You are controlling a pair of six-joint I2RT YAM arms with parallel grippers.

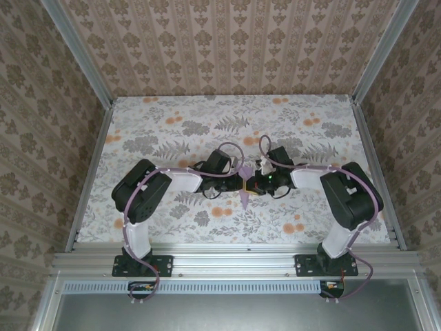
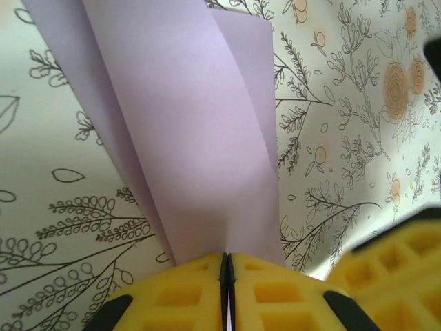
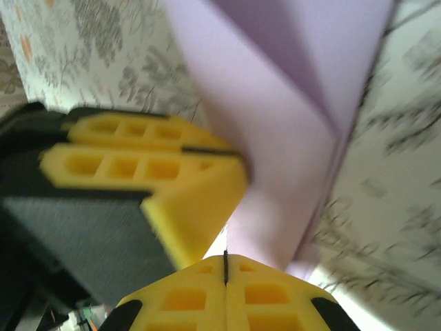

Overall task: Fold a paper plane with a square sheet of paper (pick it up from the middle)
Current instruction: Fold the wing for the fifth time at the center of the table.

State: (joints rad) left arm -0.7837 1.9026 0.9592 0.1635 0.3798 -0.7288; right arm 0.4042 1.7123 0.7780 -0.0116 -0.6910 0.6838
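The lavender sheet of paper (image 1: pixel 244 198) is folded lengthwise and held off the floral table (image 1: pixel 172 131) between both grippers at the middle. In the left wrist view the folded paper (image 2: pixel 200 124) rises straight out of my left gripper (image 2: pixel 227 261), which is slightly open at its lower edge. My right gripper (image 3: pixel 225 258) is shut, and the paper (image 3: pixel 289 138) comes down to its tips, with a dark crease running up it. The two grippers (image 1: pixel 240 183) (image 1: pixel 253 185) stand tip to tip. The left gripper's yellow fingers (image 3: pixel 151 165) almost touch the right gripper's.
Patterned walls (image 1: pixel 41 138) close in the table on three sides, with metal rails (image 1: pixel 89 172) along its edges. Both arm bases (image 1: pixel 141 262) sit on the front rail. The right gripper's yellow finger (image 2: pixel 400 255) crowds the lower right of the left wrist view.
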